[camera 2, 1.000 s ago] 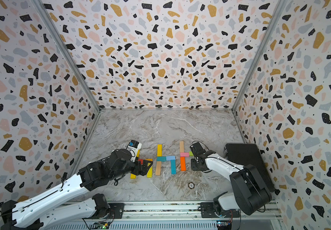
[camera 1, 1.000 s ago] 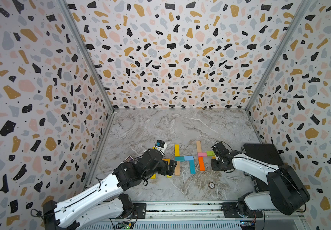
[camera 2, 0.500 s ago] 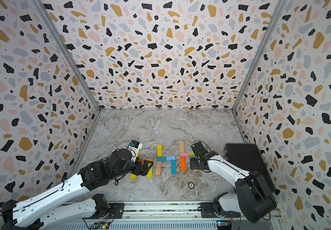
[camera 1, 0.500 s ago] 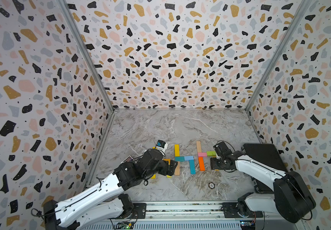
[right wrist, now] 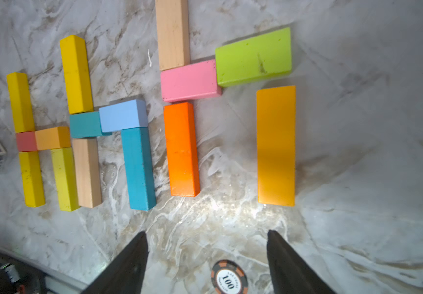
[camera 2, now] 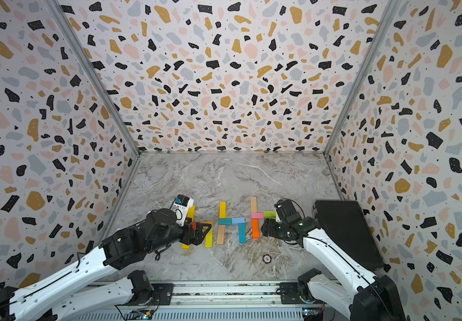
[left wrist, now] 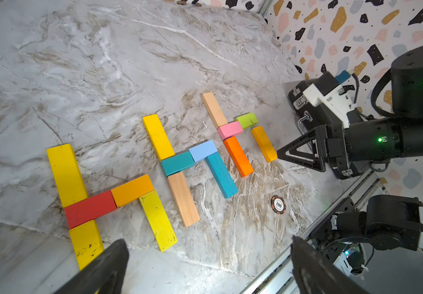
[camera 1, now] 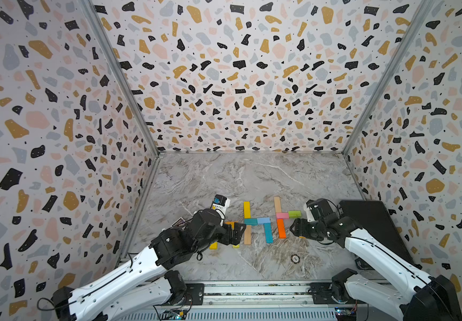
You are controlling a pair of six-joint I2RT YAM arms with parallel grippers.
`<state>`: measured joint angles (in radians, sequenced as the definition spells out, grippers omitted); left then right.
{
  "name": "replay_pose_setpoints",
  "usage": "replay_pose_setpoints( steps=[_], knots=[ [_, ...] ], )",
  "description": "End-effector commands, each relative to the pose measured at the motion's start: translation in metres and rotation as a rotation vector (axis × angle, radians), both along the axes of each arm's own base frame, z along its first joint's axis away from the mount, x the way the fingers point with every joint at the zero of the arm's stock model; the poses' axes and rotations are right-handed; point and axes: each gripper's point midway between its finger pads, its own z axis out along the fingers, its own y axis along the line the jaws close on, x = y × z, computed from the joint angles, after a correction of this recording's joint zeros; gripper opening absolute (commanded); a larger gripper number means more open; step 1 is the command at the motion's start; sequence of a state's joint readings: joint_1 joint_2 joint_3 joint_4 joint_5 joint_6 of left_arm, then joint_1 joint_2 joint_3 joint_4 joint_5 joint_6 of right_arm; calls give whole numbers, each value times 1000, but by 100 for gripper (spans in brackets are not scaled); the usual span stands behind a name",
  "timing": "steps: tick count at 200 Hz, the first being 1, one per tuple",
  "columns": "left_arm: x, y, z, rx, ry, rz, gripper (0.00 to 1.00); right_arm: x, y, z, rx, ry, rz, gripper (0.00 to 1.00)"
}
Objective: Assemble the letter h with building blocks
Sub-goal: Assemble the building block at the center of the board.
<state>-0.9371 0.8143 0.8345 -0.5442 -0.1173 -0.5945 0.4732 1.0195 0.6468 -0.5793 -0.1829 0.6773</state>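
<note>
As the amber bar forms an h's leg beside the green bar, we hold right gripper parted, empty; left gripper wide, empty.

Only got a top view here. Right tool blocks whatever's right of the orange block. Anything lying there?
Observer: Yes. The right wrist view shows an amber block lying flat, parallel to the orange block.
Operator: Joined to the crossbar?
Observer: No. A thin gap separates it from the green block.
Operator: Is it held?
Observer: No. The right tool is open and empty, clear of the amber block.
</note>
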Motion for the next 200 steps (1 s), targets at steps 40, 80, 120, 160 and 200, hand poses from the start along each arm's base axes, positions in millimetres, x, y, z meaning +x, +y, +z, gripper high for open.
replay_pose_setpoints(
  steps=[40, 80, 120, 160, 200],
  knots=[
    [5, 0, 6, -18, -37, 9, 99, -22, -3, -36, 0, 157, -39, 78],
    [4, 2, 7, -19, -40, 11, 99, -17, -8, -47, -44, 161, -58, 78],
    [4, 3, 7, -19, -41, 14, 99, -9, -10, -56, -77, 158, -68, 78],
    [3, 5, 6, -10, -39, 16, 99, -3, -12, -63, -97, 158, -79, 78],
    [4, 6, 3, -4, -37, 20, 99, 2, -13, -67, -102, 160, -86, 77]
  ],
)
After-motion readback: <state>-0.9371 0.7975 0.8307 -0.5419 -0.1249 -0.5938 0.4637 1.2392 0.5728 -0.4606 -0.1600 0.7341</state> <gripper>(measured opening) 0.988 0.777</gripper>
